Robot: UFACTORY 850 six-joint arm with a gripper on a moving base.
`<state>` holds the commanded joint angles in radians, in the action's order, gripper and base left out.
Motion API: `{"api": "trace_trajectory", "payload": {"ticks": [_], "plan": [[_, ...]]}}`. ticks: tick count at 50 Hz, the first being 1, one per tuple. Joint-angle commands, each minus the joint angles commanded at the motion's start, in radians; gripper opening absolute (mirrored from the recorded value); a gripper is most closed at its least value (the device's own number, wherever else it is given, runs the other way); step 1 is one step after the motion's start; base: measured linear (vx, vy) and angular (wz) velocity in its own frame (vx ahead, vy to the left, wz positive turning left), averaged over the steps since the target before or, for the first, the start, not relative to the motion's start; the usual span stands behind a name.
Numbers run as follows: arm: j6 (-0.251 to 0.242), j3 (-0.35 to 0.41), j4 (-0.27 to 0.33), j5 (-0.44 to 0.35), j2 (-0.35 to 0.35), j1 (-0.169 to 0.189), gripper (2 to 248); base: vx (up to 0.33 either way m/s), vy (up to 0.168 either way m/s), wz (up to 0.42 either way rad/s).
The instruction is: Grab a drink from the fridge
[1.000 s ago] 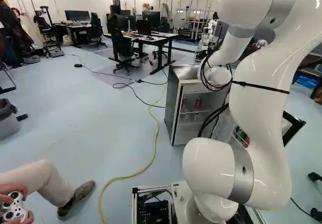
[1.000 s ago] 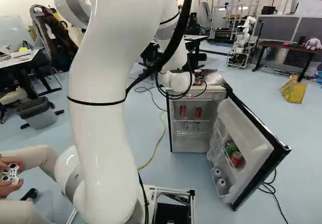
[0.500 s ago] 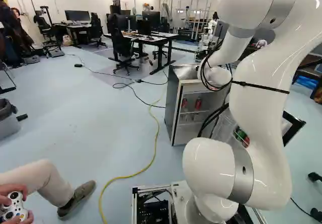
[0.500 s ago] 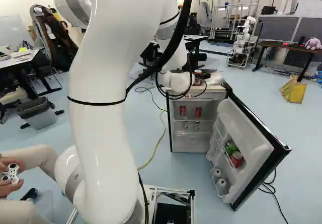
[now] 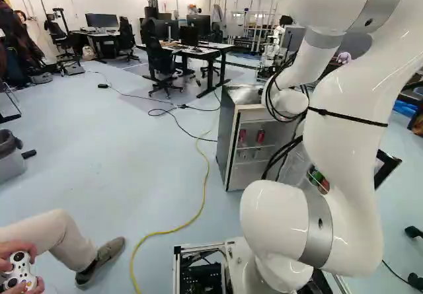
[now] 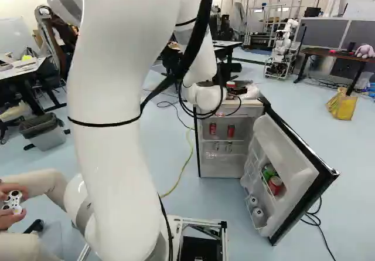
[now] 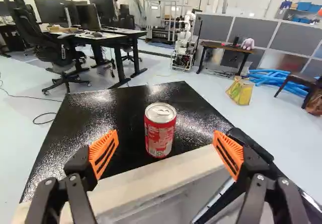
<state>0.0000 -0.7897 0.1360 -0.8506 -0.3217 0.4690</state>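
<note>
My gripper (image 6: 237, 90) is over the front of the fridge top in the right base view, partly hidden by the arm and cables. In the wrist view the gripper (image 7: 166, 151) stands wide open, its orange pads well apart. A red drink can (image 7: 160, 131) stands upright on the black fridge top (image 7: 95, 113), near its pale front edge; it is ahead of the fingers and centred between them, with a gap on both sides. Below, the fridge's interior (image 6: 222, 168) holds two red cans (image 6: 231, 131) on a shelf. More cans (image 6: 275, 185) sit in the open door (image 6: 293, 164).
The fridge door juts toward the base on the right. A yellow cable (image 5: 198, 211) crosses the floor. A seated person's leg (image 5: 63, 234) is at the left. Farther off are desks (image 5: 198, 49), a yellow bag (image 7: 240, 90) and another robot (image 6: 284, 44).
The gripper has opened, a black finger now showing beside the can in the right base view. The arm's upper links have shifted slightly, outward in both base views. The base has stayed put.
</note>
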Motion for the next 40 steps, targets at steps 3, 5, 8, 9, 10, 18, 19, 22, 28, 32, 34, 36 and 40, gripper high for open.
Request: {"api": "trace_trajectory", "payload": {"ticks": [3, 5, 8, 9, 10, 18, 19, 22, 28, 32, 34, 36, 40], "plan": [[0.0, 0.015, 0.0, 0.0, 0.013, 0.004, 247, 0.0, 0.0, 0.0], [0.0, 0.025, 0.0, 0.0, 0.022, 0.006, 247, 0.0, 0.0, 0.0], [0.0, 0.04, 0.0, 0.0, 0.038, 0.011, 247, 0.0, 0.0, 0.0], [0.0, 0.045, 0.0, 0.0, 0.044, 0.013, 247, 0.0, 0.0, 0.0], [0.0, 0.049, 0.0, 0.0, 0.049, 0.015, 247, 0.0, 0.0, 0.0], [0.0, 0.078, 0.0, 0.0, 0.089, 0.035, 247, 0.0, 0.0, 0.0], [0.0, 0.08, 0.0, 0.0, 0.094, 0.037, 247, 0.0, 0.0, 0.0], [0.0, 0.087, 0.0, 0.0, 0.107, 0.047, 247, 0.0, 0.0, 0.0], [0.0, 0.095, 0.0, 0.0, 0.126, 0.065, 247, 0.0, 0.0, 0.0], [0.0, 0.095, 0.0, 0.0, 0.134, 0.078, 247, 0.0, 0.0, 0.0], [0.0, 0.093, 0.0, 0.0, 0.137, 0.084, 247, 0.0, 0.0, 0.0], [0.0, 0.091, 0.0, 0.001, 0.139, 0.09, 247, 0.0, 0.0, 0.0], [0.0, 0.083, 0.0, 0.008, 0.141, 0.102, 247, 0.0, 0.0, 0.0]]}}
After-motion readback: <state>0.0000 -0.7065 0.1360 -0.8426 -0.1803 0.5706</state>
